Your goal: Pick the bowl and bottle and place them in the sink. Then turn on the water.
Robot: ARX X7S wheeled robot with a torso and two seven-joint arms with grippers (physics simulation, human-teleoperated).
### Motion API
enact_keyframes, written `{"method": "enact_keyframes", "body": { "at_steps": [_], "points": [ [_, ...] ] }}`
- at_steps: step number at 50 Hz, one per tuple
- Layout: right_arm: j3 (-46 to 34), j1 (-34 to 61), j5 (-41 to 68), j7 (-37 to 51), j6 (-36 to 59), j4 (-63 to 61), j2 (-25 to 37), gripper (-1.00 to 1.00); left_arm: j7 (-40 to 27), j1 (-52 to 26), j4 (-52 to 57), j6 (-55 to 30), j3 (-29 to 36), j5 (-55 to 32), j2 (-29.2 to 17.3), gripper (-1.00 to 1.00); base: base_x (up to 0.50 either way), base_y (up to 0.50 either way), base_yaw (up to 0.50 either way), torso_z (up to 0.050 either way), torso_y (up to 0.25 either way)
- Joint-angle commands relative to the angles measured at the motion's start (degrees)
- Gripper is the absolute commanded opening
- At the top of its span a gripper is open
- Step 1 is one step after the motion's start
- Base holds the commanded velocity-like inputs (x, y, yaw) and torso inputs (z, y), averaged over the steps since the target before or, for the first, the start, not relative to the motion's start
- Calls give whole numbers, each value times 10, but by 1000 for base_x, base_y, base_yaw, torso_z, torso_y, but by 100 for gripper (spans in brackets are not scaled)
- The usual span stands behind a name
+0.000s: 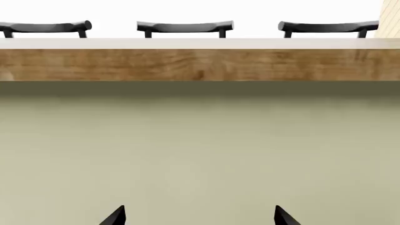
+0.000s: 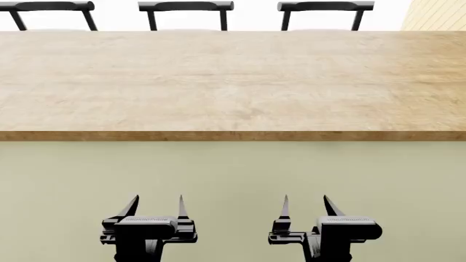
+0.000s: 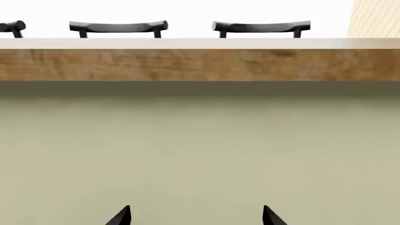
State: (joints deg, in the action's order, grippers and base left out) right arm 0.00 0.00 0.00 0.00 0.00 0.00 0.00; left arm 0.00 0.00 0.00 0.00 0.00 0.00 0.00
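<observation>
The bowl, the bottle, the sink and the faucet are out of view in all three views. My left gripper [image 2: 157, 204] hangs open below the wooden counter's front edge, in front of the pale green panel, with nothing between its fingers. My right gripper [image 2: 305, 204] is open beside it at the same height, also holding nothing. In the left wrist view the left gripper [image 1: 200, 214] shows only its two black tips, wide apart. The right gripper [image 3: 196, 214] looks the same in the right wrist view.
A long wooden counter [image 2: 233, 82] spans the head view, its front edge [image 2: 233, 136] above both grippers. A pale green front panel [image 2: 233, 174] fills the space below it. Three black chair backs [image 2: 185, 6] stand beyond the far side. A beige slatted wall [image 2: 437, 13] is at the far right.
</observation>
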Motion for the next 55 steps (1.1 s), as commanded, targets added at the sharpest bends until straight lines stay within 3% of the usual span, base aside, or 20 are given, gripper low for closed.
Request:
{"method": "enact_keyframes", "body": {
  "at_steps": [1, 11, 19, 30, 35, 42, 55],
  "points": [
    [-12, 1, 11, 10, -1, 5, 9, 100, -10, -1, -2, -2, 11, -11, -8, 100, 0, 0, 0, 0, 0],
    [-32, 4, 32, 27, 5, 9, 25, 100, -24, 2, 14, -22, 28, -49, -25, 100, 0, 0, 0, 0, 0],
    [-32, 65, 38, 40, 90, -41, 44, 100, -23, -36, 91, -98, 27, -79, -47, 100, 0, 0, 0, 47, 0],
    [-32, 178, 50, 34, 200, -87, 74, 100, -29, -181, 192, -268, 25, -114, -80, 100, 0, 0, 0, 50, 0],
    [-26, 284, 55, 31, 280, -104, 92, 100, -30, -283, 211, -363, 17, -143, -89, 100, 0, 0, 0, 50, 0],
    [-33, 425, 59, 15, 331, -52, 108, 100, -22, -464, 108, -424, 11, -158, -96, 100, 0, 0, 0, 50, 0],
    [-66, 687, 44, -22, 251, 280, 104, 100, -9, -704, -214, -357, 30, -125, -86, 100, 0, 0, 0, 49, 0]
  ]
}}
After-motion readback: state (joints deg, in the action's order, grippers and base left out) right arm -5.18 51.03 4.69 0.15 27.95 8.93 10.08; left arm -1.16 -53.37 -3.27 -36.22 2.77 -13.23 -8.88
